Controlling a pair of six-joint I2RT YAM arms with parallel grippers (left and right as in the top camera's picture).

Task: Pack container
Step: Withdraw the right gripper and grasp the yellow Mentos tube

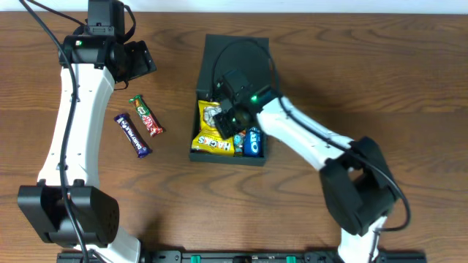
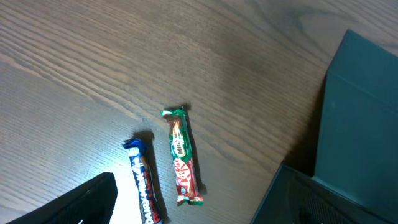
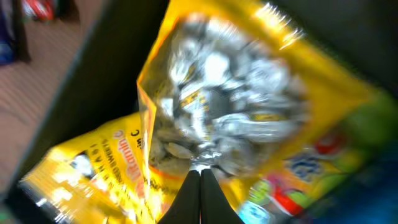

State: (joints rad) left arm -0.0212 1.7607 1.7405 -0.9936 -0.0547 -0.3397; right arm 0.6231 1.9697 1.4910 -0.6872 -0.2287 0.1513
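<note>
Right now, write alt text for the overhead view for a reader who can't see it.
The right arm reaches into the open dark container, over yellow snack bags and an Oreo packet. Left of it, a green-and-red bar and a blue bar lie on the wooden table, near the left arm.

A brown wood-grain table (image 1: 351, 66) carries everything. The dark container (image 1: 219, 51) sits on it near the middle, its flap lid lying open toward the far edge. Two wrapped snack bars lie flat on the bare wood to its left, well apart from it. A green-and-red bar (image 1: 145, 115) lies nearer the box, and a purple bar (image 1: 132, 135), possibly Dairy Milk, lies just beside it, roughly parallel and not touching.
</note>
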